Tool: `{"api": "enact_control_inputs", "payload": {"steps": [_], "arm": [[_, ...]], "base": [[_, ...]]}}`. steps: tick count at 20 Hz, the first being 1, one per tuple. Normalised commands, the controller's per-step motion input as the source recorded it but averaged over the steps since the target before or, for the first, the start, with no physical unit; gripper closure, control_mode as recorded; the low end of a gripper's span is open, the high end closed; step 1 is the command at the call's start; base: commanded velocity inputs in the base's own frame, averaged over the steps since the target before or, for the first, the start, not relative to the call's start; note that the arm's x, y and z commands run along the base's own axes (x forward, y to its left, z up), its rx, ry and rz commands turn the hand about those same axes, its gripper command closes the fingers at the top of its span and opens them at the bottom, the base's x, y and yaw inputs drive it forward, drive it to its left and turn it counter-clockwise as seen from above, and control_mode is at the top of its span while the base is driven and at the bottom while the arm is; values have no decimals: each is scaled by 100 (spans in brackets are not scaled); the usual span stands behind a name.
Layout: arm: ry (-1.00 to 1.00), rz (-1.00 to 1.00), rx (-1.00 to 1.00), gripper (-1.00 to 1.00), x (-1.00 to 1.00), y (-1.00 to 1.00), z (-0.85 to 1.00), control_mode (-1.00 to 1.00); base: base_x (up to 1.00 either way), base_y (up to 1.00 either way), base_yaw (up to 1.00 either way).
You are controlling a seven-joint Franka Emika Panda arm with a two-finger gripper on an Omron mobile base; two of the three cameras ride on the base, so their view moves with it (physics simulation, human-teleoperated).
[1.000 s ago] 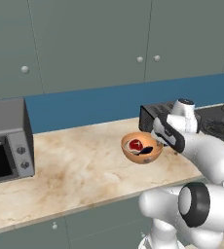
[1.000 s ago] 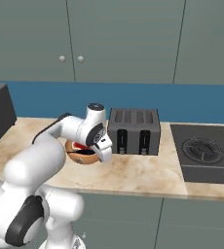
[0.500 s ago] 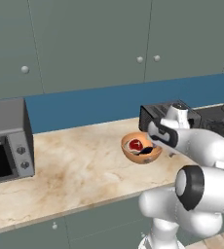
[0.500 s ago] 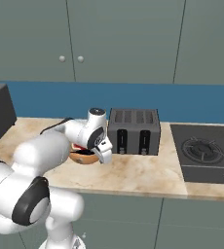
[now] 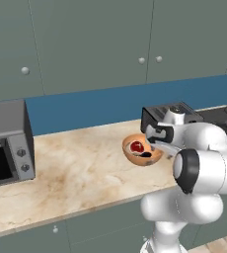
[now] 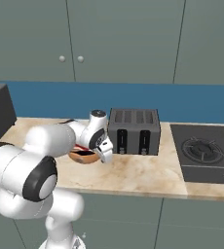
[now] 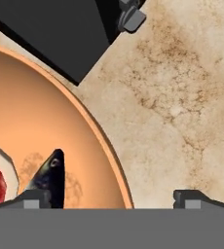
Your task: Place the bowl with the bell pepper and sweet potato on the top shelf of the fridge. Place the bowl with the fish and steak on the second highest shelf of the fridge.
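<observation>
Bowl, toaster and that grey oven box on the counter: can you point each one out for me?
bowl (image 5: 144, 157), left base view, on its orange outer wall.
toaster (image 6: 134, 131), right base view, on its dark front face.
microwave (image 5: 7, 133), left base view, on its grey top.

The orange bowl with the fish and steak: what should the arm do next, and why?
Probably close the tool on the rim of the round orange bowl: its open fingertips straddle that rim, one inside by the dark fish, one over the counter.
</observation>
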Motion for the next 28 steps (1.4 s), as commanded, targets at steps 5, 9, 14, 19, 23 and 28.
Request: {"api": "enact_control_inputs", "payload": {"steps": [5,9,14,19,23,28], "arm": [[0,0,0,100,0,3,-13,-100],[0,0,0,100,0,0,0,-100],[-3,0,0,100,-15,0,0,-100],[-11,0,0,100,-75,18,30,-100],[-13,-2,1,100,-89,38,77,-100],[-8,-7,7,100,-90,36,99,-100]], "base": [[0,0,0],[0,0,0],[0,0,0],[0,0,0],[0,0,0],[0,0,0]]}}
